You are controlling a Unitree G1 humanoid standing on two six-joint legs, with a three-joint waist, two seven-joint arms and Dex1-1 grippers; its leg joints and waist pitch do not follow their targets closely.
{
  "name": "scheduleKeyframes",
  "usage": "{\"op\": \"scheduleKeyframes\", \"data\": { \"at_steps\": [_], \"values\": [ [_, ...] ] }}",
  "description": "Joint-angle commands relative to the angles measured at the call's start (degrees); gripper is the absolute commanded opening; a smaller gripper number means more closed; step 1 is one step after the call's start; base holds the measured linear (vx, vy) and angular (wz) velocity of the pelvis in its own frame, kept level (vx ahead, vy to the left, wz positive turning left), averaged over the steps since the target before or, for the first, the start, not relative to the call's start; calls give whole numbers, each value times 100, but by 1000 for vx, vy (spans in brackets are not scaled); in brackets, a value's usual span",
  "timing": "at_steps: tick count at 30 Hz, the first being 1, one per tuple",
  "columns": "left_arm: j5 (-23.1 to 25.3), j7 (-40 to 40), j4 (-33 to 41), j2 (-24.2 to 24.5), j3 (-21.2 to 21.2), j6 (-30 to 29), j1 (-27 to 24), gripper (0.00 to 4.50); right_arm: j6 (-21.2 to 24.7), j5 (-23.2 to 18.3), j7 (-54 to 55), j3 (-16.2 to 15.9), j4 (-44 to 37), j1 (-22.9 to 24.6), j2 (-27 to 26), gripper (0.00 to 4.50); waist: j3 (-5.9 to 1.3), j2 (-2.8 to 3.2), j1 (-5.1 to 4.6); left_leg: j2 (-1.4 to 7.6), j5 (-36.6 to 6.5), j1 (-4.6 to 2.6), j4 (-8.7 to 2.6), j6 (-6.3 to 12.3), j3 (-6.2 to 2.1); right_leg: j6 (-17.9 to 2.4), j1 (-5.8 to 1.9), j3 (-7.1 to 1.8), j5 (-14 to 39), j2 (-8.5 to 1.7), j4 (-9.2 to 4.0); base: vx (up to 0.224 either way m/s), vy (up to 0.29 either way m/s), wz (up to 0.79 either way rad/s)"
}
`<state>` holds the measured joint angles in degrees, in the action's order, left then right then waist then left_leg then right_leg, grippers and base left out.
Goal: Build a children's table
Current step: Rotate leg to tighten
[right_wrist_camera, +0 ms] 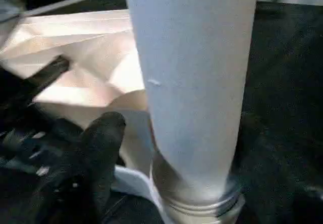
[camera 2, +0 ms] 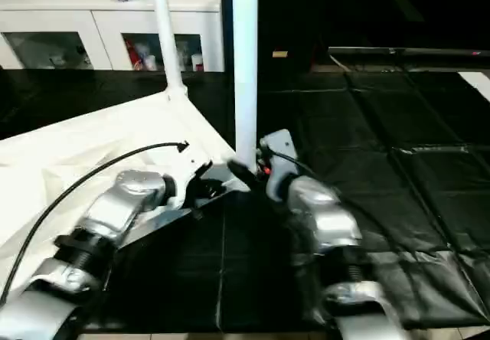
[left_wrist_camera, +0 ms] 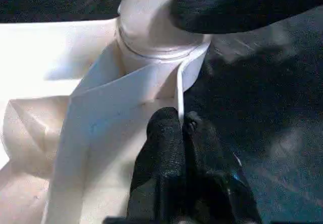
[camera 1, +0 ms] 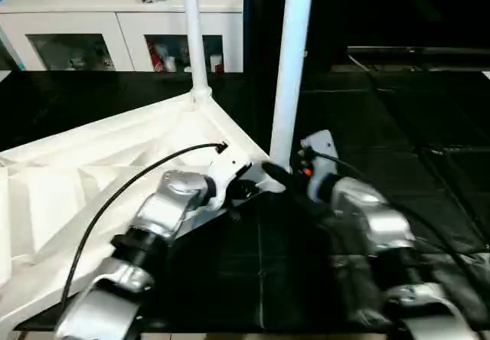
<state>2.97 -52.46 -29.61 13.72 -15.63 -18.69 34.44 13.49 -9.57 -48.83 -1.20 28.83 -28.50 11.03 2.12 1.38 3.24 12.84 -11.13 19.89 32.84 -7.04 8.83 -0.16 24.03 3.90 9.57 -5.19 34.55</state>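
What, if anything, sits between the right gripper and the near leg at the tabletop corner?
Nothing visible does. The right gripper is right at the base of the near leg, which stands upright in the corner socket of the tabletop. The left gripper pinches the tabletop's rim beside it, not between them.

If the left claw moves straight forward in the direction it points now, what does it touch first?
Most likely the corner socket of the table top, where a leg stands. The left claw, shut on the top's rim, points straight at it; depth is unclear.

head stereo — forward-down | wrists — close, sharing leg socket
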Motion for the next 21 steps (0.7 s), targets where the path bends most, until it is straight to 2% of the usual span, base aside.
{"op": "scheduleKeyframes", "data": {
  "at_steps": [1, 4, 5, 8, 9, 10, 13, 16, 17, 21],
  "values": [
    [34, -631, 23, 277, -232, 477, -22, 0, 0, -192, -970, -332, -213, 134, 264, 388, -355, -21, 65, -61, -870, 78, -332, 467, 104, -1365, -404, -167, 698, -163, -373, 0, 0, 0],
    [-38, -1346, 123, 573, -396, 791, -76, 0, -132, -105, -1531, -431, -189, 120, 706, 405, -345, -30, 106, -53, -855, 83, -328, 560, 116, -1486, -414, -153, 600, -168, -351, 0, 0, 0],
    [-42, -1371, 129, 582, -400, 797, -77, 0, -137, -96, -1544, -435, -183, 118, 721, 413, -338, -30, 114, -45, -861, 79, -329, 552, 123, -1491, -405, -156, 644, -173, -359, 0, 0, 0],
    [-93, -1838, 201, 741, -562, 1001, -43, 0, -360, -43, -2055, -541, -37, 43, 989, 413, -328, -38, 228, -9, -972, 30, -339, 454, 144, -1477, -365, -175, 943, -194, -366, 0, 0, 0],
    [-114, -2131, 203, 842, -672, 1194, -17, 0, -450, -127, -2491, -609, -29, 8, 1133, 413, -332, -47, 253, -8, -1020, 22, -336, 467, 143, -1489, -362, -165, 964, -191, -369, 0, 0, 0],
    [-161, -2410, 197, 928, -748, 1339, 3, 0, -460, -230, -2912, -695, -74, -31, 1243, 413, -335, -45, 273, -5, -989, 46, -334, 484, 141, -1504, -387, -169, 867, -187, -342, 0, 0, 0],
    [-232, -2752, 226, 1020, -811, 1470, 14, 0, -572, -274, -3259, -830, -86, -81, 1313, 413, -346, -56, 329, -9, -847, 48, -312, 533, 148, -1568, -385, -173, 578, -188, -301, 0, 0, 0],
    [-243, -2996, 255, 1103, -859, 1575, 18, 0, -553, -314, -3526, -938, -88, -113, 1343, 413, -341, -40, 356, -4, -896, 38, -317, 490, 147, -1538, -381, -176, 751, -204, -316, 0, 0, 0],
    [-249, -3072, 277, 1139, -874, 1607, 13, 0, -541, -318, -3598, -969, -76, -126, 1340, 397, -341, -44, 360, -1, -894, 38, -318, 481, 148, -1538, -379, -179, 758, -203, -319, 0, 0, 0],
    [-241, -3241, 351, 1249, -937, 1695, 2, 0, -517, -360, -3811, -1030, -15, -168, 1325, 387, -341, -35, 391, 0, -970, 40, -326, 407, 140, -1527, -380, -176, 794, -198, -309, 0, 0, 0]
  ]
}}
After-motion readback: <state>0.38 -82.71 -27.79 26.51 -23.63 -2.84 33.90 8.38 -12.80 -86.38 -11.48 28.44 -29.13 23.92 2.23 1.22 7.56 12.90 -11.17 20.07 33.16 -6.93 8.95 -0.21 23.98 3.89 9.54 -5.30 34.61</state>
